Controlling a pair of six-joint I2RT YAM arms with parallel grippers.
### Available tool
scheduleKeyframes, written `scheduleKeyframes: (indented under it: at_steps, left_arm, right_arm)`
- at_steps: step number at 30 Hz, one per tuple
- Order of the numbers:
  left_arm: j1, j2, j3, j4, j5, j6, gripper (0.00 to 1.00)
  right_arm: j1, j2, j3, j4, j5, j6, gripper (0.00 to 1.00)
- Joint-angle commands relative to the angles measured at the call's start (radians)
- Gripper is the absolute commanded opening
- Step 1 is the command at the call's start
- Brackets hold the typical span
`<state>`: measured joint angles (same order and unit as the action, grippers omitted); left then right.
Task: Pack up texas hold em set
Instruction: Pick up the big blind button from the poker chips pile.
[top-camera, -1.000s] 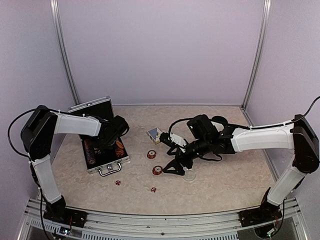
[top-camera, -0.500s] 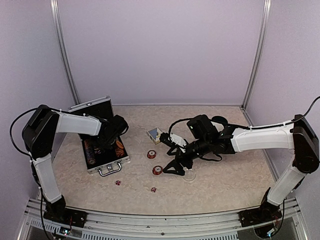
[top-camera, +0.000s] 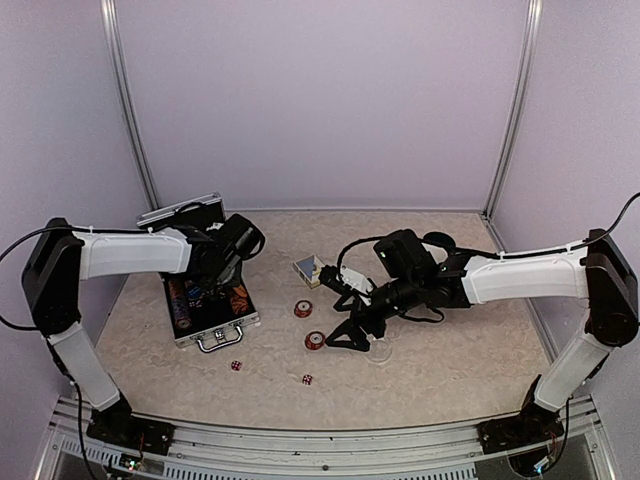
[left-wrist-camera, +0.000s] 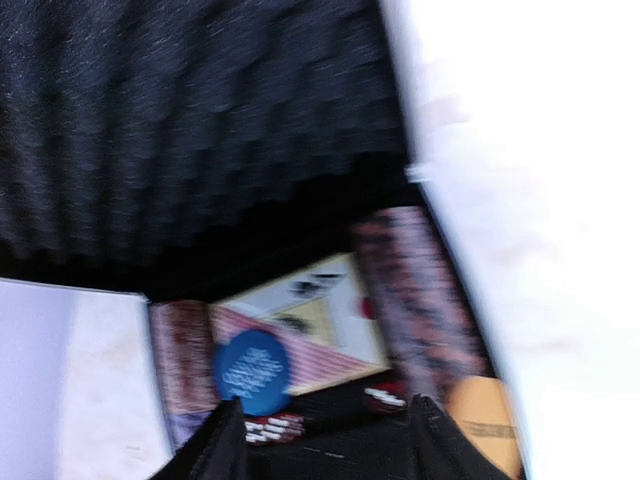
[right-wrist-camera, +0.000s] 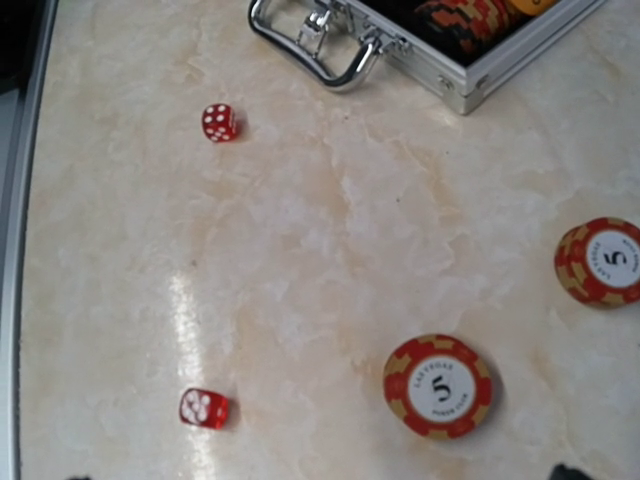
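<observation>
We're looking into a little booth here. Pale lilac walls (top-camera: 320, 100) box it in on three sides: one flat panel well behind the right claw (top-camera: 352, 340), and one angled panel out to each side. Thin metal uprights stand in the back corners. The left post (top-camera: 128, 110) is behind and to the left of the left claw (left-wrist-camera: 328, 445), and the right post (top-camera: 512, 110) is behind and to the right of the right claw. Under both claws we've got a desk (top-camera: 460, 350) with a beige marbled top, glossy enough to catch a pale streak of glare (right-wrist-camera: 185, 320) close by the right claw. A silver slotted rail (top-camera: 320, 440) runs along the near edge. The light is soft and even.
</observation>
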<state>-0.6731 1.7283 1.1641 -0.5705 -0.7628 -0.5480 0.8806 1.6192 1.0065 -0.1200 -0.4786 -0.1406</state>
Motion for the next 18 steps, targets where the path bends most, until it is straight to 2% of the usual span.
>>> scheduleKeyframes:
  at_steps: [1,4,10,18]
  left_arm:
    - [-0.018,-0.083,-0.054,0.118,0.197,-0.052,0.62]
    - [-0.017,-0.108,-0.094,0.168,0.275,-0.09,0.66]
    - [-0.002,-0.085,-0.125,0.231,0.33,-0.118,0.67]
    - [0.043,-0.032,-0.14,0.29,0.388,-0.123,0.59]
  right_arm:
    - [-0.009,-0.002,-0.01,0.012,-0.012,-0.004,0.99]
    - [-0.008,-0.002,-0.01,0.014,-0.014,-0.002,0.99]
    - [-0.009,0.001,-0.008,0.012,-0.021,-0.002,0.99]
    - [-0.009,0.002,-0.01,0.011,-0.018,-0.002,0.99]
